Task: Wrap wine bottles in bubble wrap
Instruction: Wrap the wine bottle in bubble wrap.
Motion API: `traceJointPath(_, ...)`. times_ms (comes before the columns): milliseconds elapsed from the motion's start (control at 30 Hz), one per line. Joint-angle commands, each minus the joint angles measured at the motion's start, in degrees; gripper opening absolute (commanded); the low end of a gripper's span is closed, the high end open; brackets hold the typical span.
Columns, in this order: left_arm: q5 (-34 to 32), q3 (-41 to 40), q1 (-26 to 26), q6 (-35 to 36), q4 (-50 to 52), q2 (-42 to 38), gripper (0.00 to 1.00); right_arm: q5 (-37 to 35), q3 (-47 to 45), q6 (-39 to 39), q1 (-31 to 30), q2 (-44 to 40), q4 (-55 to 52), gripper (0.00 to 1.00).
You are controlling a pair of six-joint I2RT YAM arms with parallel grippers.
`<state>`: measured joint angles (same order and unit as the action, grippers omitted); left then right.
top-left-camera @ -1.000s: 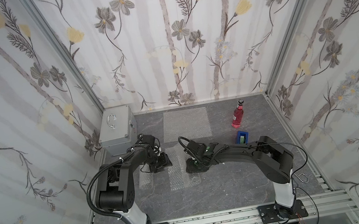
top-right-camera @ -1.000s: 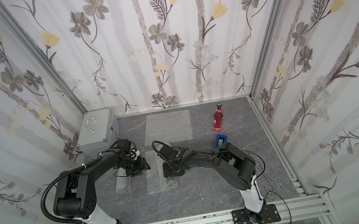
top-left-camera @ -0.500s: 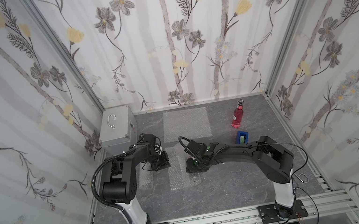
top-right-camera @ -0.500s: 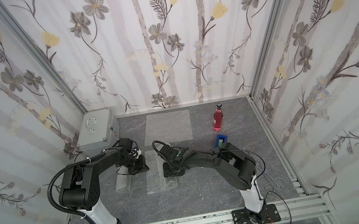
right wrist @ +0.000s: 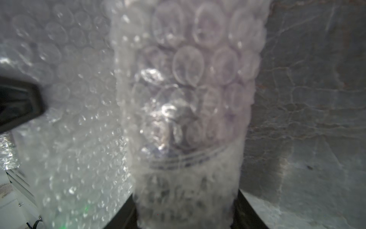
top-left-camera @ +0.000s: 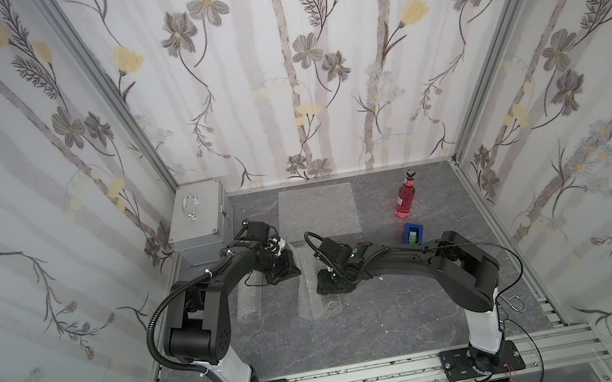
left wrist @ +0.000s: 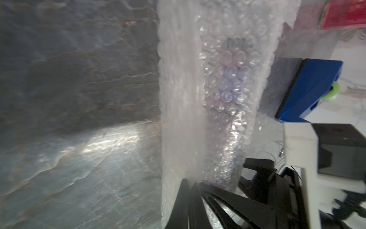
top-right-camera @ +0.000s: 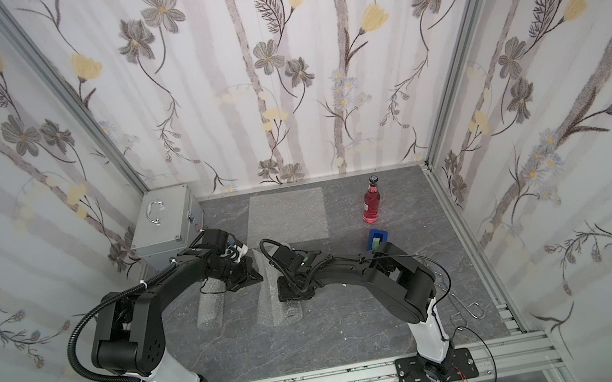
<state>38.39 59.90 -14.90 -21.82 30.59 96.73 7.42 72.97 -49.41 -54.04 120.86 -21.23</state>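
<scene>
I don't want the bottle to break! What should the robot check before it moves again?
1. Left pincer pinching the bubble wrap edge: ok.
2. Right pincer around the wrapped bottle: ok.
3. Wrap closed all round that bottle: not ok, one flap is not rolled on yet.
4. That bottle's cap covered: cannot tell.
5. Red-pink bottle upright and untouched: ok.
6. Blue tape dispenser free, nothing gripping it: ok.
</scene>
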Motion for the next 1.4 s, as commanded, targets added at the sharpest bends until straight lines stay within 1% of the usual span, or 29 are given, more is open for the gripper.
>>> traceJointPath(0, 7.3, 0.9, -1.0, -4.0, -3.3, 0.7, 0.0, -1.4, -0.3, 0.2, 0.0, 1.2, 0.2, 0.48)
traceJointPath(133, 10.8, 2.5, -3.0, -7.4, -5.2, 2.2, 0.0, -0.7, -0.4, 0.5, -0.1, 1.5, 1.1, 0.48)
traceJointPath(200, 11.5, 3.2, -4.0, -8.1, -5.8, 3.4, 0.0, -0.4, -0.5, 0.6, 0.0, 1.6, 1.4, 0.48)
traceJointPath(500, 12.3, 10.2, -8.6, -5.4, -1.1, 12.1, 0.0, 0.1, -0.8, 1.2, 0.0, 0.9, 2.3, 0.49)
traceJointPath(600, 9.7, 12.0, -9.3, -3.5, 1.7, 14.3, 0.0, -0.4, -1.1, 1.4, 0.0, -0.2, 2.2, 0.52)
traceJointPath(800, 0.9, 12.0, -9.8, -0.1, 6.2, 16.2, 0.0, -1.3, -3.1, 2.4, 0.0, -5.1, 0.4, 0.64)
traceJointPath(933, -0.7, 11.9, -9.7, 0.5, 6.6, 17.4, 0.0, -0.4, -6.7, 2.8, 0.0, -10.4, 0.3, 0.66)
traceJointPath(1033, -1.1, 12.3, -10.1, 0.7, 7.1, 18.0, 0.0, 1.1, -9.3, 3.1, 0.2, -13.7, 0.4, 0.66)
traceJointPath(1133, -1.7, 12.5, -10.4, 1.1, 7.5, 17.9, 0.0, 1.6, -10.7, 2.8, 1.0, -16.0, 0.7, 0.62)
traceJointPath(1367, -3.3, 12.0, -10.4, 1.6, 7.7, 17.5, 0.0, 3.2, -8.2, 0.6, 1.7, -17.4, 1.6, 0.52)
